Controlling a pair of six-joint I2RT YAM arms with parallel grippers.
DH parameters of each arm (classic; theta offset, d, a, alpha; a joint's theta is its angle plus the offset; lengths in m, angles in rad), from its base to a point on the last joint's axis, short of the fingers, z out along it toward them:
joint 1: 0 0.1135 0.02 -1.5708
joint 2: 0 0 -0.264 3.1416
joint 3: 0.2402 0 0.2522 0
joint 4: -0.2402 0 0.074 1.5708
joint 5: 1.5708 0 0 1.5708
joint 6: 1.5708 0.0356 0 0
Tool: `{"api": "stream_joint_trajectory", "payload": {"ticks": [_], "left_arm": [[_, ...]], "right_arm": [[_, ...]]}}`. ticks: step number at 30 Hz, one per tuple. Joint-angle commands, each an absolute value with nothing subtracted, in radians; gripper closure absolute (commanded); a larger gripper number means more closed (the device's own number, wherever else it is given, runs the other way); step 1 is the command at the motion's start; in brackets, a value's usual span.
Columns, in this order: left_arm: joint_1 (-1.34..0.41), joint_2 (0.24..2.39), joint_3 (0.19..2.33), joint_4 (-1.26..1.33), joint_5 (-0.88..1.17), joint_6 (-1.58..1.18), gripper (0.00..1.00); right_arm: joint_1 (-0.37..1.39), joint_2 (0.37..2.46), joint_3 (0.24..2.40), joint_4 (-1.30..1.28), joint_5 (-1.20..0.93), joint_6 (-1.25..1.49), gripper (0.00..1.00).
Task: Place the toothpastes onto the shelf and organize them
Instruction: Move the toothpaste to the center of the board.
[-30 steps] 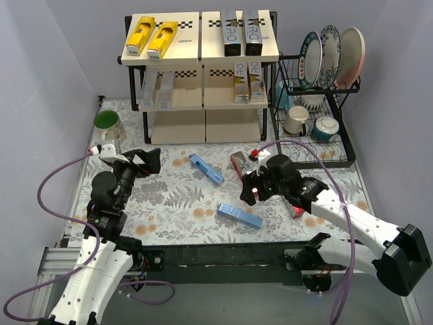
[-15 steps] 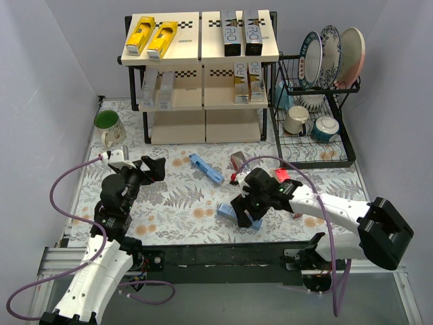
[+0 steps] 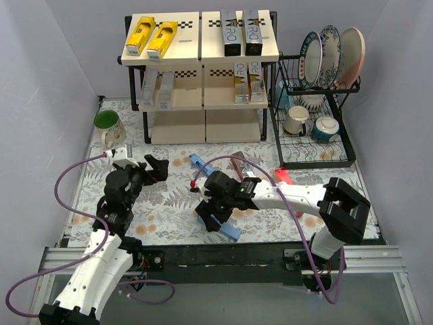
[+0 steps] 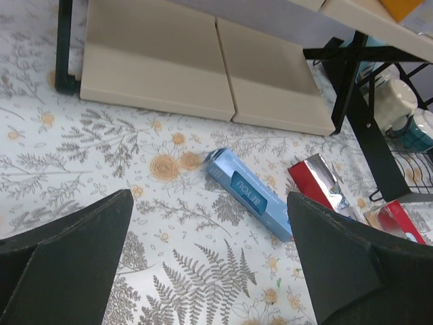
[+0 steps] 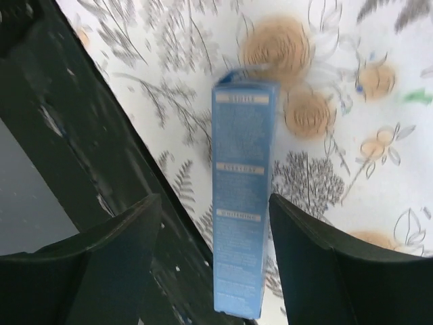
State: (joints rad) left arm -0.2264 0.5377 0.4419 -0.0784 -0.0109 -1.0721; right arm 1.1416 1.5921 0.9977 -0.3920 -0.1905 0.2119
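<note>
The shelf [image 3: 203, 68] stands at the back with yellow toothpastes [image 3: 152, 35] and dark ones [image 3: 240, 32] on its top board, and silver [image 3: 157, 88] and gold ones [image 3: 248, 82] on the middle board. My right gripper [image 3: 213, 215] [image 5: 214, 200] straddles a blue toothpaste carton [image 3: 230, 232] [image 5: 240, 203] near the table's front edge, jaws open with a gap on each side. My left gripper [image 3: 157, 168] [image 4: 210, 196] hangs open and empty. Ahead of it lie another blue carton [image 4: 250, 195] [image 3: 198, 162], a red-and-silver one [image 4: 318, 186] [image 3: 240, 161] and a red one [image 4: 399, 220] [image 3: 283, 176].
A black wire dish rack [image 3: 314, 152] with plates and mugs stands at the right, beside the shelf. A green mug [image 3: 106, 122] sits at the far left. The dark front rail [image 3: 203, 257] [image 5: 67, 135] runs right beside the straddled carton.
My right gripper has swept left from beside the red-and-silver carton and come down over the blue carton near the front edge, its jaws narrowing. The left gripper has edged slightly right.
</note>
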Motion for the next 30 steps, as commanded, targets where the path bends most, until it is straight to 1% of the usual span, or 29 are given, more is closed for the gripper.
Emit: {"api": "stream_joint_trajectory", "payload": {"ticks": [1, 4, 8, 10, 11, 13, 14, 16, 17, 19, 20, 22, 24, 26, 30], "left_arm": [[-0.230, 0.587, 0.494, -0.155, 0.043, -1.130, 0.02], [-0.230, 0.624, 0.515, -0.225, 0.070, -1.195, 0.02], [-0.238, 0.693, 0.538, -0.305, 0.159, -1.308, 0.02], [-0.261, 0.733, 0.540, -0.353, 0.163, -1.390, 0.02], [-0.309, 0.744, 0.545, -0.365, 0.149, -1.413, 0.02], [-0.392, 0.765, 0.555, -0.412, 0.025, -1.482, 0.02], [-0.496, 0.794, 0.564, -0.431, -0.044, -1.503, 0.02], [-0.587, 0.836, 0.600, -0.483, -0.151, -1.581, 0.02], [-0.651, 0.894, 0.613, -0.506, -0.173, -1.610, 0.02], [-0.707, 0.955, 0.650, -0.584, -0.251, -1.716, 0.02], [-0.757, 0.983, 0.661, -0.612, -0.277, -1.754, 0.02], [-0.805, 1.075, 0.698, -0.704, -0.327, -1.857, 0.02], [-0.870, 1.161, 0.725, -0.770, -0.368, -1.900, 0.02], [-0.928, 1.213, 0.776, -0.788, -0.394, -1.917, 0.03], [-0.969, 1.333, 0.857, -0.804, -0.394, -1.882, 0.09]], "right_arm": [[1.150, 1.592, 1.072, -0.330, -0.146, 0.210, 0.27], [1.140, 1.552, 1.055, -0.348, -0.017, 0.225, 0.26], [1.065, 1.447, 0.967, -0.339, 0.083, 0.281, 0.24], [1.016, 1.401, 0.898, -0.312, 0.129, 0.311, 0.23], [0.999, 1.355, 0.879, -0.302, 0.141, 0.319, 0.23], [0.956, 1.312, 0.826, -0.275, 0.176, 0.333, 0.22], [0.945, 1.272, 0.810, -0.267, 0.186, 0.336, 0.22], [0.917, 1.237, 0.772, -0.246, 0.205, 0.342, 0.22], [0.908, 1.209, 0.762, -0.239, 0.210, 0.344, 0.22], [0.891, 1.187, 0.738, -0.223, 0.218, 0.342, 0.22], [0.888, 1.166, 0.732, -0.216, 0.218, 0.341, 0.21], [0.882, 1.151, 0.715, -0.201, 0.218, 0.342, 0.21], [0.881, 1.129, 0.690, -0.178, 0.216, 0.342, 0.22], [0.874, 1.123, 0.674, -0.160, 0.212, 0.342, 0.21], [0.871, 1.126, 0.664, -0.149, 0.199, 0.337, 0.21]]}}
